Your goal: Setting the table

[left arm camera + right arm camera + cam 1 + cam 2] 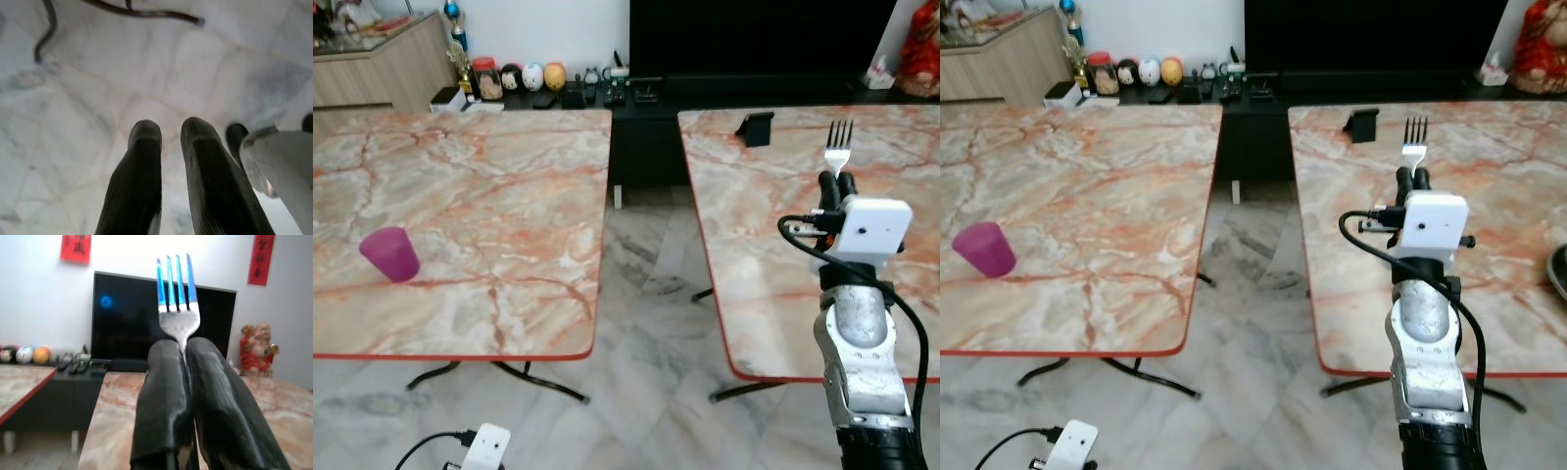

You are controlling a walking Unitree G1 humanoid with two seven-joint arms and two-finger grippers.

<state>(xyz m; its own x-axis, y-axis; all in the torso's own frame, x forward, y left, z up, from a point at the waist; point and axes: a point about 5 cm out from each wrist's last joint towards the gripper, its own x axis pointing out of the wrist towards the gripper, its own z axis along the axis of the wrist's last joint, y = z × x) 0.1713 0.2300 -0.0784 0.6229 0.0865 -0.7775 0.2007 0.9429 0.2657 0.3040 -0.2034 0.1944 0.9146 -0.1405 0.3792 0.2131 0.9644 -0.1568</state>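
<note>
Right gripper [1414,179] is clamped tight on the fork [1415,137], held tines forward and slightly up, above the right table [1508,196]; left gripper [168,161] hangs idle over the floor, fingers slightly parted, holding nothing. Judgement: tilt the fork flat and lower it onto the right table before releasing; the purple cup [390,254] sits well apart, on the left table [489,196].

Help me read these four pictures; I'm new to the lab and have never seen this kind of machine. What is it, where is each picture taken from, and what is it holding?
This is a walking humanoid robot with two silver arms, each ending in a tool with two long black fingers. The two wide pictures come from a stereo camera on its head, looking down at two marble-patterned tables. The left table carries a purple cup; the right table has a small black object near its far edge. The other two pictures come from cameras on the wrists. The right tool is raised over the right table, shut on a fork with its prongs pointing forward and slightly up. The left tool hangs low, pointing at the tiled floor, holding nothing.
</note>
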